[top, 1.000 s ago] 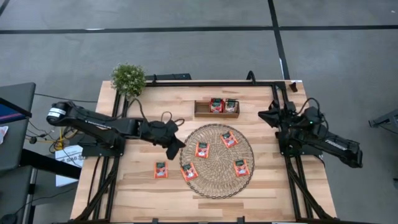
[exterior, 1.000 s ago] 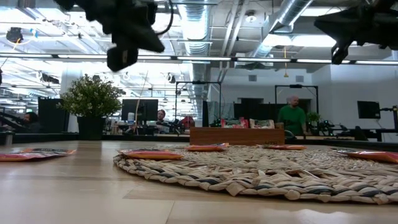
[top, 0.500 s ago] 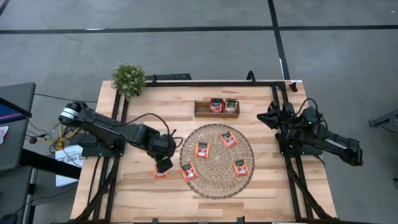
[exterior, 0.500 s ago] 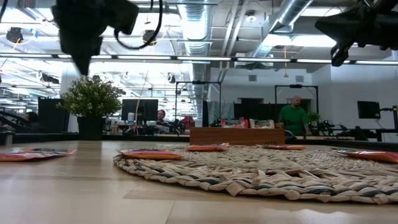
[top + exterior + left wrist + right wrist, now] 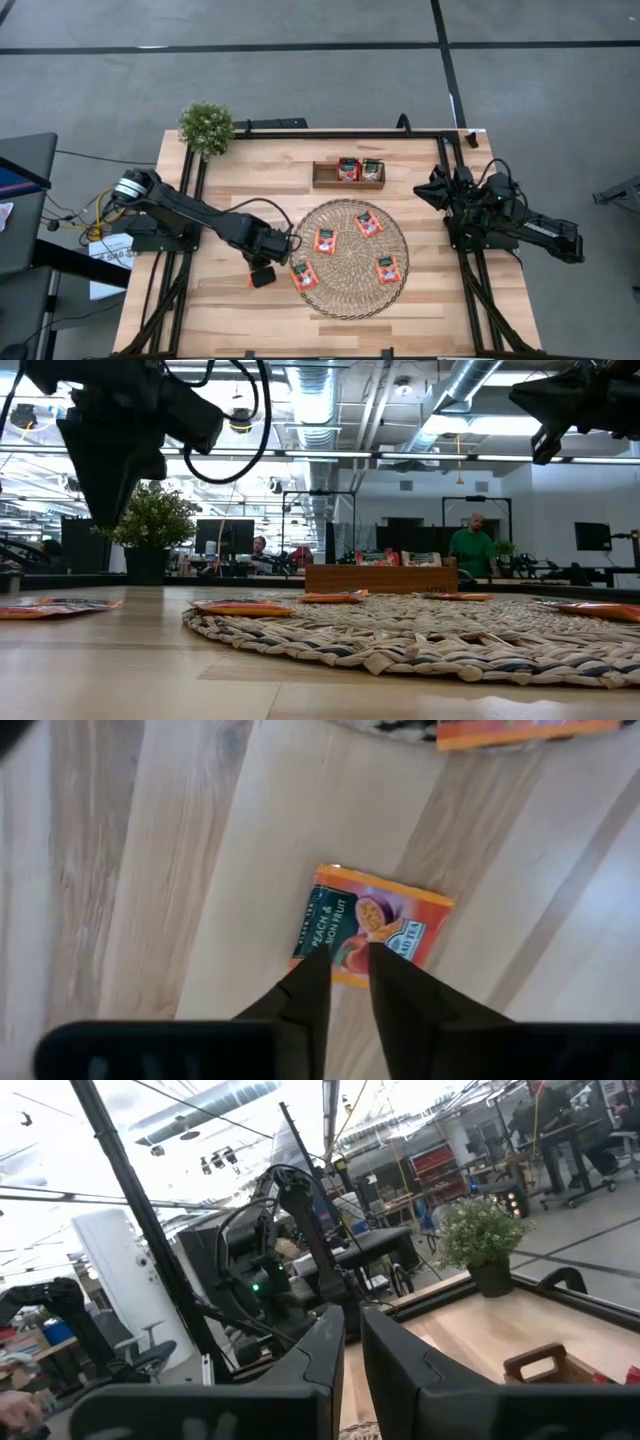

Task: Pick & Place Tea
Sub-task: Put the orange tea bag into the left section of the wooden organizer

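Note:
One red-orange tea sachet [image 5: 372, 920] lies flat on bare wood just left of the round woven mat [image 5: 348, 258]; the low view shows this sachet [image 5: 60, 603] too. My left gripper [image 5: 347, 958] hangs above it, pointing down, fingers slightly open and clear of it. From above, the left gripper [image 5: 262, 276] covers most of the sachet. Several more sachets lie on the mat, such as one [image 5: 325, 240] near its left side. Two others [image 5: 359, 169] sit in the small wooden tray [image 5: 322, 178]. My right gripper [image 5: 430, 188] waits, shut, at the table's right side.
A potted plant [image 5: 207, 127] stands at the far left corner. Black frame rails [image 5: 190, 200] run along the table's left, far and right sides. Bare wood lies near the front edge [image 5: 330, 335]. People and desks show in the room behind the table.
My left gripper has swung from over the mat's left rim toward the near edge and slightly left. It has tipped to point downward and come lower, ending above the sachet on the bare wood. The sachets and my right arm have stayed where they were.

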